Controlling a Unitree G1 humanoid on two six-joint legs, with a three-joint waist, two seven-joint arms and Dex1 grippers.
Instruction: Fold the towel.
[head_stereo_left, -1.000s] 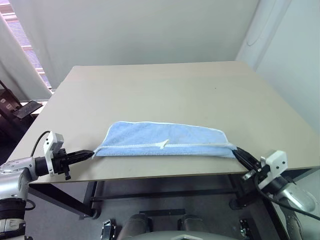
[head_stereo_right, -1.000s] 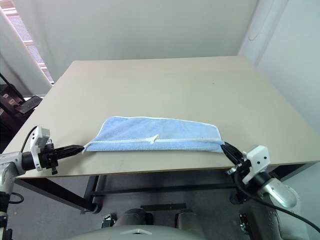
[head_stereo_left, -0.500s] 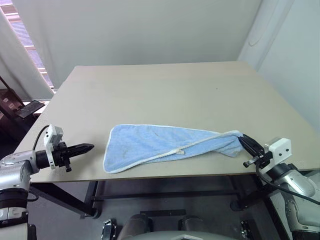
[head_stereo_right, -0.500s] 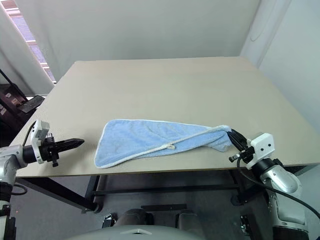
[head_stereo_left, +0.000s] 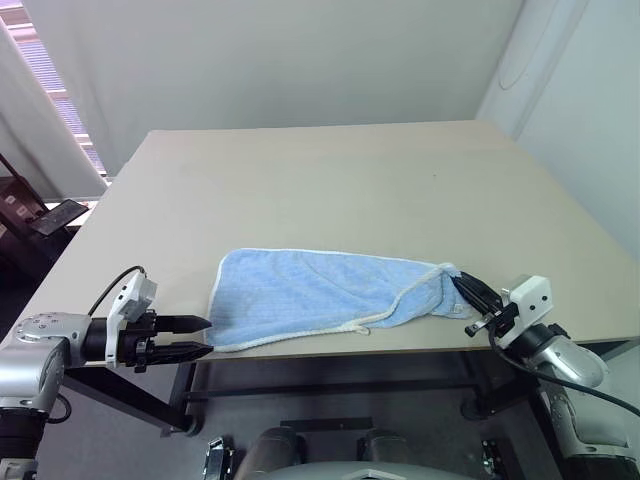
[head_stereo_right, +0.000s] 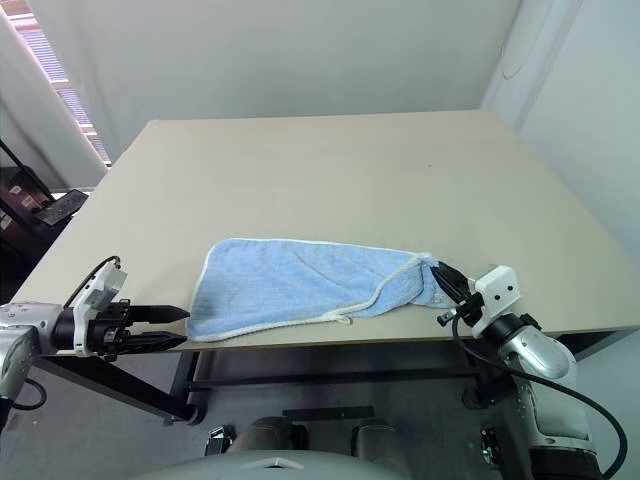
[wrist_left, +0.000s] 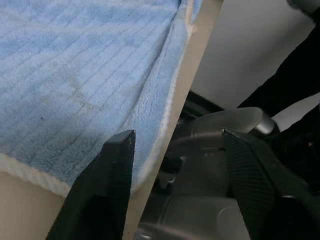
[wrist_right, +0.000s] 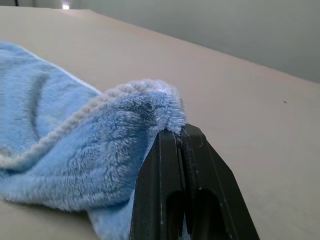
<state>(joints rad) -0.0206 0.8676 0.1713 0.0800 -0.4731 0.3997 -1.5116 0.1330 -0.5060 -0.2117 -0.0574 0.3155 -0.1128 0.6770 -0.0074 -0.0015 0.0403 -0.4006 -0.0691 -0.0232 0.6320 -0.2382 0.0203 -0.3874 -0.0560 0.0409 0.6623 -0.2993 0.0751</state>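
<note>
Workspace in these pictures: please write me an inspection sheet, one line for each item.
Surface: beige table, matte.
Job's things: light-blue towel lies flat near the front edge, its right end bunched and lifted.
Clutter: nothing seen.
Grippers: left gripper open at the towel's left corner, holding nothing; right gripper shut on the towel's right end.
Cables: black cable loops at the left wrist.
Surroundings: plain walls, a window blind at the left.

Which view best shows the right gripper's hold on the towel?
The right wrist view: the right gripper is shut on a bunched end of the towel, seen close up. Both eye views show the grip small at the table's near edge. The left wrist view shows flat towel beyond open fingers.
</note>
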